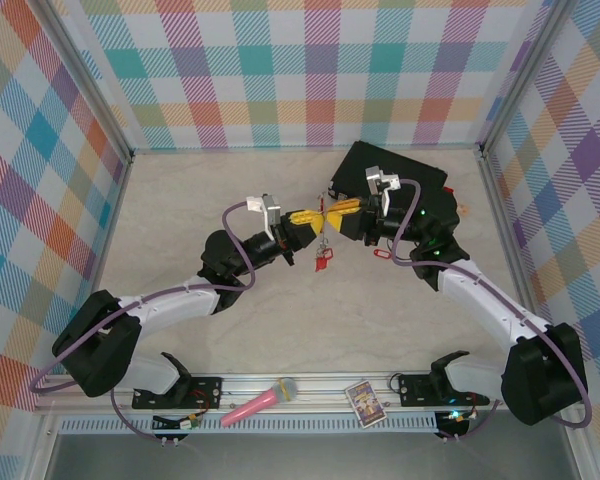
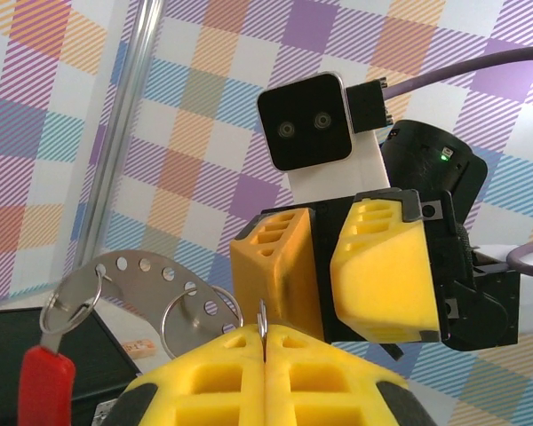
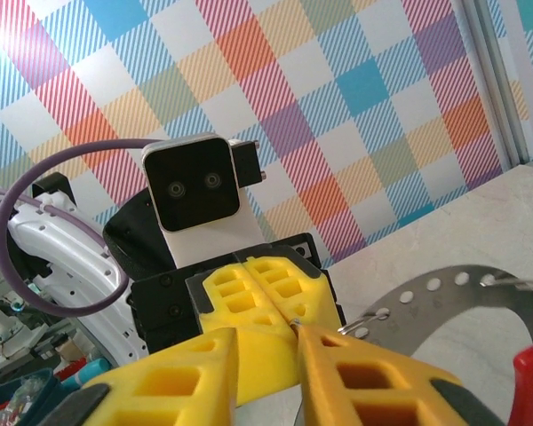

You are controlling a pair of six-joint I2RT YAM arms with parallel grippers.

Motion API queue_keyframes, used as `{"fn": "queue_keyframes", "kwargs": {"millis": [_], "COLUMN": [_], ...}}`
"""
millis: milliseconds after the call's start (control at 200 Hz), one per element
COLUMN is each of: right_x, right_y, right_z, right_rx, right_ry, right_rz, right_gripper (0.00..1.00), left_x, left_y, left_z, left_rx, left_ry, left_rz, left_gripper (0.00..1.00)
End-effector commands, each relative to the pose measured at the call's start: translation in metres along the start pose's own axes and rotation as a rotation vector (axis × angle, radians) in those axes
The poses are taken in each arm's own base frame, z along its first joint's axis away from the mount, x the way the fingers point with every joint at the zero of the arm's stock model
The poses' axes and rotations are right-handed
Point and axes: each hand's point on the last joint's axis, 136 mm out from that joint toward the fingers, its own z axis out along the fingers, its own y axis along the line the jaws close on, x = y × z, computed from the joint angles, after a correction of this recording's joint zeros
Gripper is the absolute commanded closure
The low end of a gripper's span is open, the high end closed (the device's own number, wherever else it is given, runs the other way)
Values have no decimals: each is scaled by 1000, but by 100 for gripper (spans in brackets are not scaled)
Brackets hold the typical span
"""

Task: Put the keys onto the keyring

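Over the middle of the table my left gripper (image 1: 315, 218) and right gripper (image 1: 332, 213) meet tip to tip. The left gripper (image 2: 265, 351) is shut on a thin, edge-on metal rim of the keyring (image 2: 264, 319). A perforated metal arc (image 2: 133, 275) with wire rings hangs beside it and carries a red key (image 2: 44, 386). In the top view red keys (image 1: 323, 260) dangle below the grippers. The right gripper (image 3: 266, 342) is open; the left gripper's fingers (image 3: 249, 284) point into its gap, and its right finger touches the metal. Another red key (image 1: 382, 252) lies under the right wrist.
A black box (image 1: 410, 175) sits at the back right, behind the right arm. A pink toy microphone (image 1: 260, 402) and a small card (image 1: 364, 402) lie on the front rail. Checked walls enclose the table on three sides.
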Motion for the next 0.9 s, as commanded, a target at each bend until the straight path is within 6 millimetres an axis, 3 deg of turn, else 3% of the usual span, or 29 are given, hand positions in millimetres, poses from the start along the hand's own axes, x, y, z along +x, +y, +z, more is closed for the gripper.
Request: {"fn": "queue_keyframes", "kwargs": {"millis": [0, 300, 895], "right_x": [-7, -2, -5], "right_y": [2, -10, -20], "right_z": [1, 0, -9], "right_rx": [-3, 49, 106], "right_ry": [1, 0, -42], "right_rz": [-45, -24, -22], "right_gripper": [73, 68, 70], "left_x": [-30, -32, -31], "left_y": [-22, -24, -21], "left_z": [6, 6, 7], "left_rx": [79, 84, 69], "left_ry": [-78, -75, -76], "left_rz": [36, 38, 34], "left_gripper": [100, 100, 100]}}
